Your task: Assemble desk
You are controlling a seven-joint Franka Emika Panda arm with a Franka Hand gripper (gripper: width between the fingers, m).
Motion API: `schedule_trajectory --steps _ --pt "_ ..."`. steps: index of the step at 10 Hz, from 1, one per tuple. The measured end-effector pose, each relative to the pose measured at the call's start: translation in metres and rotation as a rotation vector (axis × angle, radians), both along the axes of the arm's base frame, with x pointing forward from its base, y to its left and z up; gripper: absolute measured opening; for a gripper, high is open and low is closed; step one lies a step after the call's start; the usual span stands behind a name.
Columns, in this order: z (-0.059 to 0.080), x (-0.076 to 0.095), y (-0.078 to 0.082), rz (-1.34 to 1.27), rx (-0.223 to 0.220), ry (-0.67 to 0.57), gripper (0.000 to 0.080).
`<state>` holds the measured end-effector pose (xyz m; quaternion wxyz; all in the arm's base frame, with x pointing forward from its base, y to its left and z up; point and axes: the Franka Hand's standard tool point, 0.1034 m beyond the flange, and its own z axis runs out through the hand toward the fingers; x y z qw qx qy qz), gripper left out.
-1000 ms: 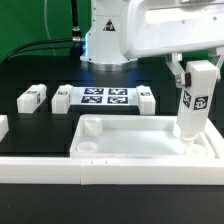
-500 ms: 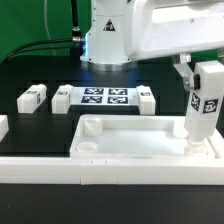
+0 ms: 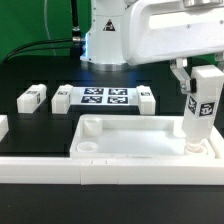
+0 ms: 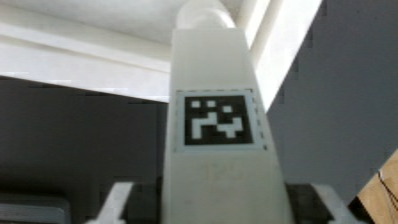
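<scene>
claw (image 3: pixel 194 86): clamped on the upper part of a leg (image 3: pixel 196 120) | leg: long axis near vertical, top tipped slightly toward the exterior view's right, foot directly below the claw | foot at the corner socket (image 3: pixel 189 146) of the desk top (image 3: pixel 130 121) on the bench; cannot tell how far it is seated | next, likely: drive straight down that axis

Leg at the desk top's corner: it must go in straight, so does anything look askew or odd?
The leg leans slightly, top toward the exterior view's right, above the desk top's corner instead of standing plumb. Nothing else stands out.
</scene>
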<state>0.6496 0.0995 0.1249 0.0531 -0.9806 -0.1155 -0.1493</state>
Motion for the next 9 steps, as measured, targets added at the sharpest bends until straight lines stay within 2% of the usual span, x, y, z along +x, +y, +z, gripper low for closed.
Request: schedule_trajectory --steps 6,9 --pt "-0.0015 -0.0008 -0.0021 -0.044 0.017 -0.005 0.0288" --pt "-0.0077 -0.0021 -0.0003 -0.064 0.022 -0.002 0.0288"
